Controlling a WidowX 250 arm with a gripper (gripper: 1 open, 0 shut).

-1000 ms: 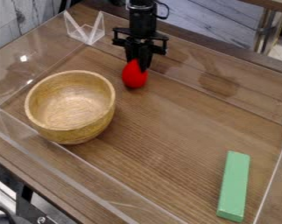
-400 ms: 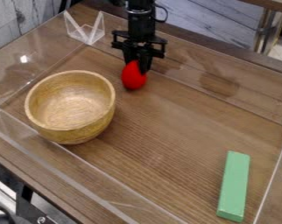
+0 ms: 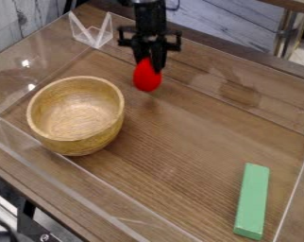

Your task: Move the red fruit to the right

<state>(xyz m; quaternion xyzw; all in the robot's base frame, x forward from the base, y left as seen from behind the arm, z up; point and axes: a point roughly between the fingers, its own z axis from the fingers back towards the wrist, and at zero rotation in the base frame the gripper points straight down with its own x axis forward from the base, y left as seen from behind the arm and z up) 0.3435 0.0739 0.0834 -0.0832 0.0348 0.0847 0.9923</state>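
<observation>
- Nearest the camera, at the lower left corner, a bit of dark frame or cabling (image 3: pixel 19 230) shows below the table edge (too dim to name more closely).
- A flat green block (image 3: pixel 252 200) lies near the front right corner of the wooden table (image 3: pixel 180 142), its long side running roughly front to back, well apart from everything else.
- A clear low wall (image 3: pixel 66 180) rims the table along the front and left sides.
- On the left, midway back, a round wooden bowl (image 3: pixel 76 114) stands upright on the table, its hollow showing nothing inside.
- Behind and to the right of the bowl, the red fruit (image 3: pixel 145 76) hangs just above the wood, with a soft shadow under it; it is near the bowl but not touching it, toward the back of the table and left of its middle.
- The gripper (image 3: pixel 149 62) points straight down over the fruit, its dark fingers (image 3: pixel 160 59) clenched on the fruit's upper part, so the fruit is carried by the tool (only the lower red bulge shows below the fingers).
- Farther back at the left, a folded piece of clear plastic (image 3: pixel 91 30) stands at the rear wall.
- Beyond the table a pale floor or wall (image 3: pixel 230 24) shows, blurred.
</observation>
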